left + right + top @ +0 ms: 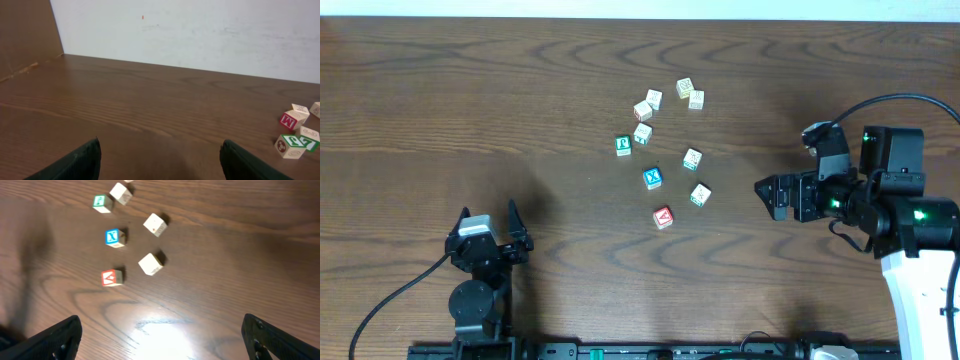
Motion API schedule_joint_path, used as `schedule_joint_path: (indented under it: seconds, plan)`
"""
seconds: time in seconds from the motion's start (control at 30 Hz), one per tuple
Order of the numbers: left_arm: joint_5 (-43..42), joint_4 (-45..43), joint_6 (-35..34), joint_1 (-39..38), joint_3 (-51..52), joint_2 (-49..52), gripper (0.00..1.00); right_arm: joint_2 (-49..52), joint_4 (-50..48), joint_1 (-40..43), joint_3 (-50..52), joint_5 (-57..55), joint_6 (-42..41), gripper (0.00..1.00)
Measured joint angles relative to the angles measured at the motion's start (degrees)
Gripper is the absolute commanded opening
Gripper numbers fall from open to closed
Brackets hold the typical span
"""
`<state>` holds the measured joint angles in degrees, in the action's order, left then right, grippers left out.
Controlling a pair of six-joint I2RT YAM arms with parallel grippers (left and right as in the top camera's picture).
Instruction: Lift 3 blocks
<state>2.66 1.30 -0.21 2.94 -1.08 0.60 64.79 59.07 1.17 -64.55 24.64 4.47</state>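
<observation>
Over at the left, close to the near edge of the bench (410, 110), your left claw (490, 218) sits with its jaws spread wide and nothing in them. Its wrist view shows only bare wood between the two dark fingers (75, 162). Moving right to the middle of the bench, you reach the loose scatter of cubes. The green-faced block (624, 145) is leftmost, and the blue X block (652, 178) is a little right of it and nearer. The red A block (663, 217) is the nearest of the group and lies flat with its letter face up, touching none of its neighbours. Just right of it and slightly farther lies the near cream block (700, 194), and the far cream block (692, 158) sits beyond that, to the right of the blue X block. All three rest on the wood, apart from one another. A cluster of pale cubes (670, 96) lies farther back. At the right, your right claw (767, 196) points left toward the scatter, about level with the near cream block and well apart from it. Its jaws are fully parted and hold nothing.
</observation>
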Motion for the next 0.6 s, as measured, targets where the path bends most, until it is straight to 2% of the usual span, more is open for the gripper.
schedule_joint_path:
  seconds: [0.3, 0.53, 0.6]
  plan:
    - [-0.6, 0.1, 0.0, 0.0, 0.0, 0.0, 0.77, 0.5, -3.6, 0.0, 0.0, 5.4, -0.6, 0.99]
    - [-0.7, 0.1, 0.0, 0.0, 0.0, 0.0, 0.77, 4.0, -4.4, -0.7, 0.0, 0.2, -9.1, 0.99]
    - [-0.7, 0.1, 0.0, 0.0, 0.0, 0.0, 0.77, 7.0, -5.4, -2.3, 0.0, -0.9, -11.2, 0.96]
